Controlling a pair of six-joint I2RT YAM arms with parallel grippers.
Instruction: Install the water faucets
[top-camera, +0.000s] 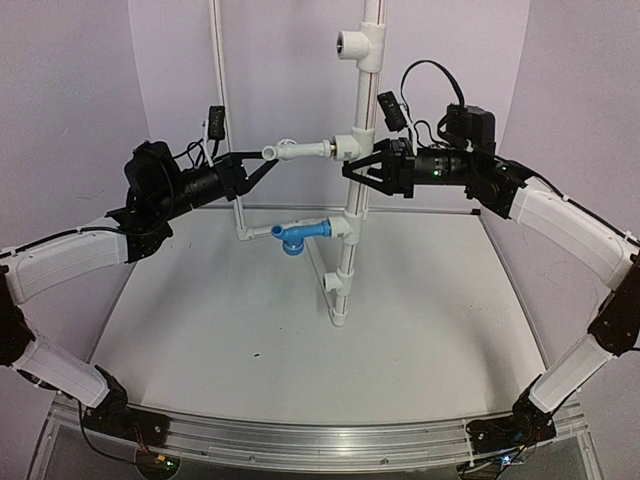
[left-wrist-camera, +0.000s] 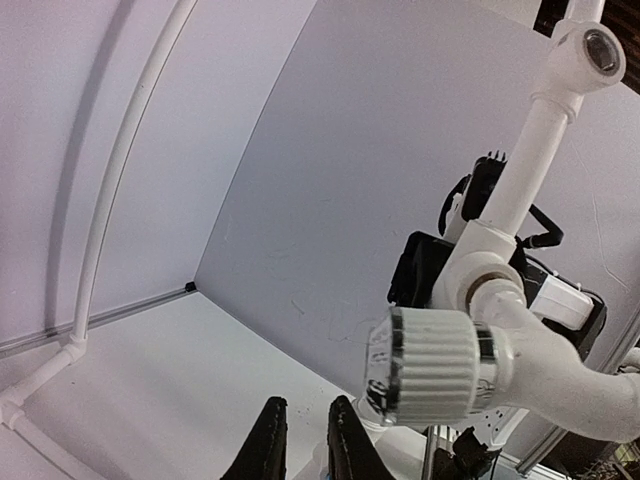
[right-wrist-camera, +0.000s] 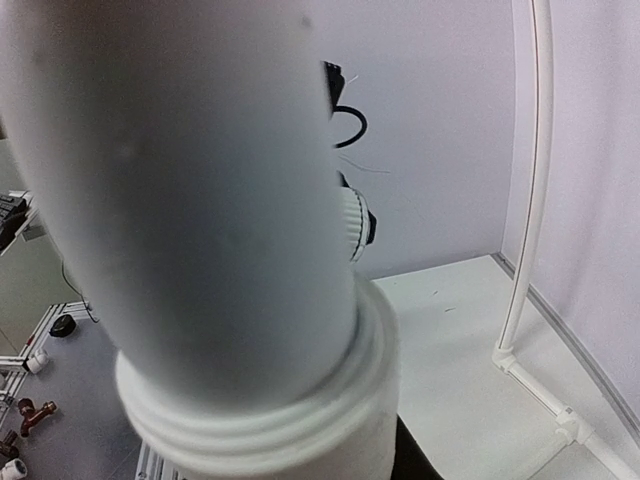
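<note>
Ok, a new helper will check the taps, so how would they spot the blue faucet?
Find the upright white pipe standing mid-table. On its lower side branch, pointing left, below the white faucet, sits the blue faucet. It is the only blue part on the otherwise all-white stand.

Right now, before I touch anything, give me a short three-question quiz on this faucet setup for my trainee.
1. True or false: the white faucet sits higher than the blue faucet.
2. What does the right pincer clamp? A) the vertical pipe B) the blue faucet C) nothing
3. Fill in: the top fitting holds ___ faucet.
Key: 1 true; 2 A; 3 no.
</note>
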